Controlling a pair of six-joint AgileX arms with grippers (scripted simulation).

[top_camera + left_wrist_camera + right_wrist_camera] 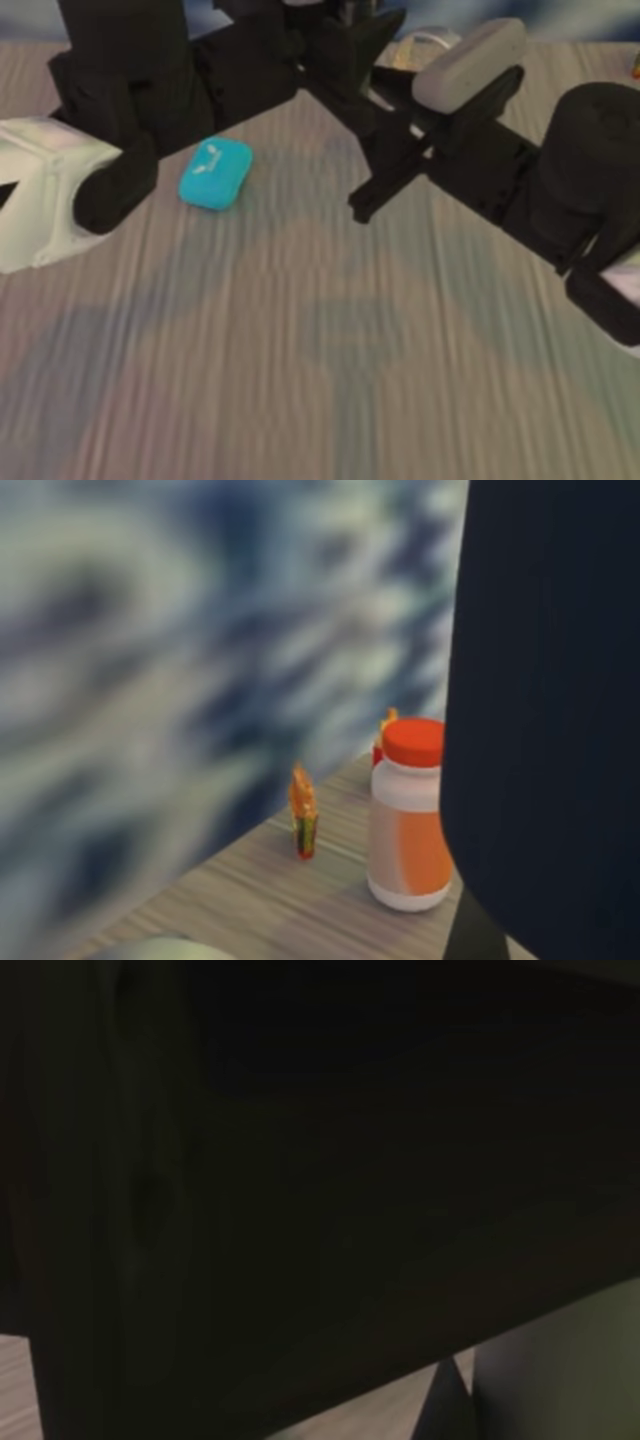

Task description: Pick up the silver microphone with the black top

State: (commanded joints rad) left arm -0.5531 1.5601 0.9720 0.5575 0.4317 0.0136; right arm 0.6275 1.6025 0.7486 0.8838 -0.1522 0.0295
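Up near the table's far edge, the right gripper is gripping the silver microphone with the black top; the left arm's finger state is not showing.

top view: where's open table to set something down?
Free: the whole near half of the wooden table, below the teal rounded soap-like block, and the strip between that block and the right arm's hand. Crowded: the far edge, where both black arms and a grey rounded-end piece sit.
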